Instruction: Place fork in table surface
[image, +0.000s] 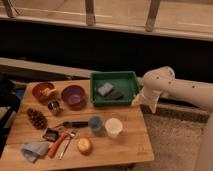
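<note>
The slim silvery fork (68, 142) lies flat on the light wooden table surface (127, 147) near its front left, right beside an orange-red-handled tool (56, 145). A black-handled utensil (75, 124) lies just behind them. My gripper (137, 99) hangs at the end of the white arm by the right rim of the green tray (114, 75), at the table's back right. It is far from the fork and I see nothing in it.
The tray holds a blue-grey sponge (105, 89) and a dark item. On the table stand a purple bowl (73, 95), an orange bowl (44, 91), a metal cup (54, 106), a pine cone (36, 118), a blue cup (95, 123), a white cup (113, 127), an orange fruit (84, 145) and a grey cloth (34, 150).
</note>
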